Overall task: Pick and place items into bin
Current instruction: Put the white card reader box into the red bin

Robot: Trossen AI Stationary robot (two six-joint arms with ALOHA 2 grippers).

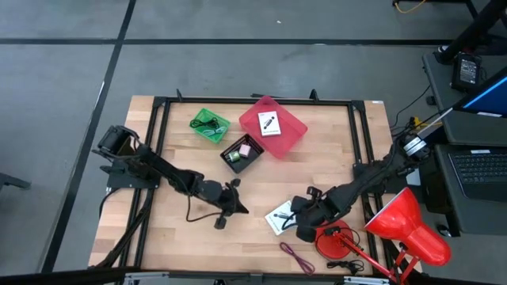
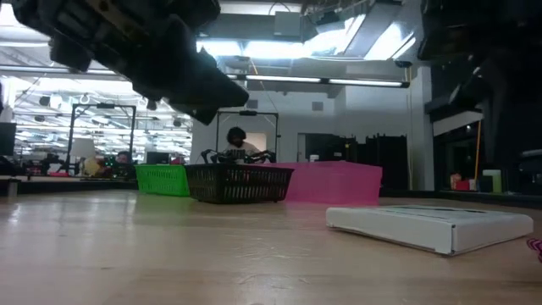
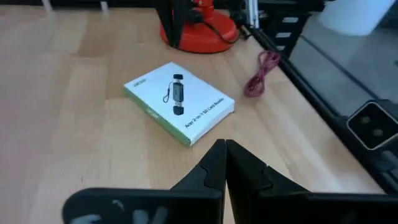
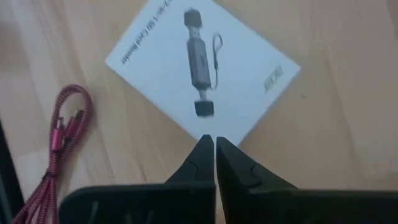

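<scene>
A flat white card box with a black mark point(image 1: 280, 216) lies on the wooden table near its front edge; it also shows in the left wrist view point(image 3: 179, 102) and the right wrist view point(image 4: 202, 68). A thin maroon cord point(image 1: 297, 257) lies coiled in front of it, toward the near edge. My right gripper point(image 4: 215, 140) is shut and points steeply down over the box's right corner; I cannot tell whether it touches. My left gripper point(image 3: 224, 144) is shut, left of the box, above the table and pointing at it. A second white card point(image 1: 268, 123) lies in the pink bin point(image 1: 290, 136).
A green bin point(image 1: 210, 125) and a black basket point(image 1: 242, 153) stand at the far middle beside the pink bin. The red desk lamp point(image 1: 408, 226) has its round base point(image 1: 333, 240) just right of the box. A black frame rail point(image 1: 356, 150) runs along the table's sides.
</scene>
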